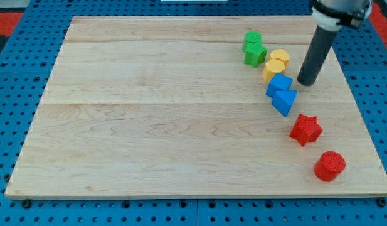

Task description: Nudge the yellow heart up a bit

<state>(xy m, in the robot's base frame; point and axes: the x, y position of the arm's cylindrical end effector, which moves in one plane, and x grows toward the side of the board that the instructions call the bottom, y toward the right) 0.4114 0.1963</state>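
Eight blocks: all lie in a curved chain on the view's right part of the board, running from above to below my tip
Board (pixel 149 125): pale wooden top resting on a blue perforated base (pixel 11 81)
Rod (pixel 318 53): dark, straight, tilted slightly, entering from the view's top right
My tip (pixel 307 83): resting on the board, just to the view's right of the chain, apart from every block
Jaws: the arm carries none, only the rod, so nothing is grasped
Yellow heart (pixel 280 58): up and to the view's left of my tip, near it but not touching; its lower edge meets the second yellow block
Yellow block (pixel 274 69): left of my tip, shape unclear, touching the heart above and the blue block below
Green blocks: one (pixel 252 41) farthest up and left of my tip, shape unclear; a green star (pixel 255 54) just below it, touching it, beside the heart's left
Blue block (pixel 279 83): level with my tip, to its left, close by
Blue wedge (pixel 285 101): below and left of my tip, touching the blue block
Red star (pixel 305 129): well below my tip, apart from the wedge
Red cylinder (pixel 330 166): farthest below my tip, toward the view's bottom right, standing alone
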